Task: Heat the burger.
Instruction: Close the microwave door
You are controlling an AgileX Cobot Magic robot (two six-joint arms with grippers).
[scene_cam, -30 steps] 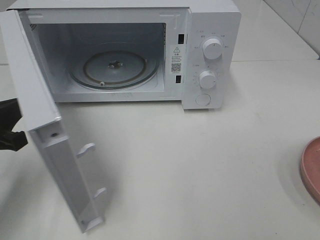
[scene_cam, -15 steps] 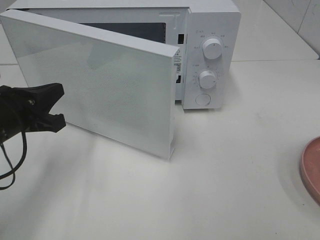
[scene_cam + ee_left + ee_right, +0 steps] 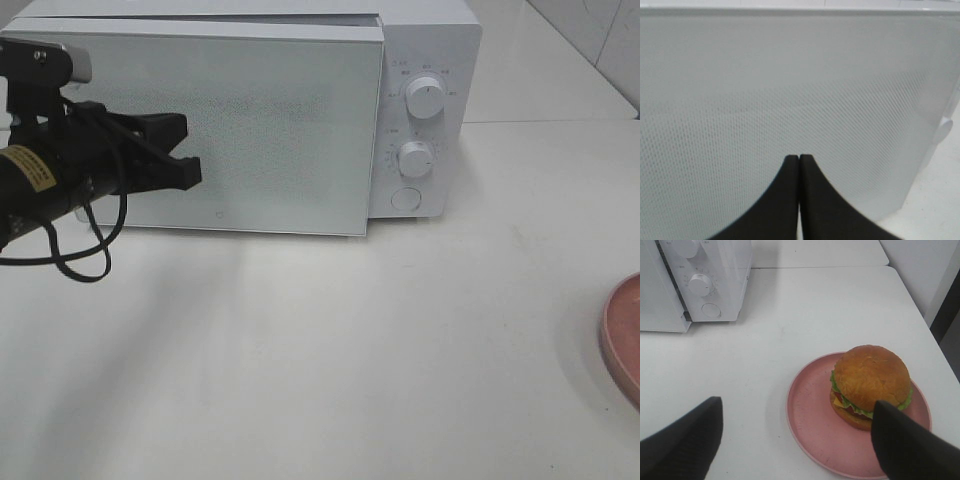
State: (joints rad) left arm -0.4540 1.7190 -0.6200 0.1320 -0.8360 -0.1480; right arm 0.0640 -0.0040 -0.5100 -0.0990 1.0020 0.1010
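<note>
A white table (image 3: 400, 350) is seen bearing a white microwave (image 3: 425, 60) at the back, its door (image 3: 270, 130) swung nearly shut, a thin gap left along the top edge. Two knobs (image 3: 424, 98) and a round button (image 3: 405, 199) are stacked on the panel at the microwave's right. The left gripper (image 3: 185, 150) is held against the door's front, its jaws clenched with nothing between them. A pink plate (image 3: 815, 425) is set on the table well to the right of the microwave, and the burger (image 3: 870, 385) is placed on it. The right gripper (image 3: 795, 440) is hung above the plate with jaws spread wide; the burger lies beyond them, close to one fingertip (image 3: 905, 450), ungrasped.
</note>
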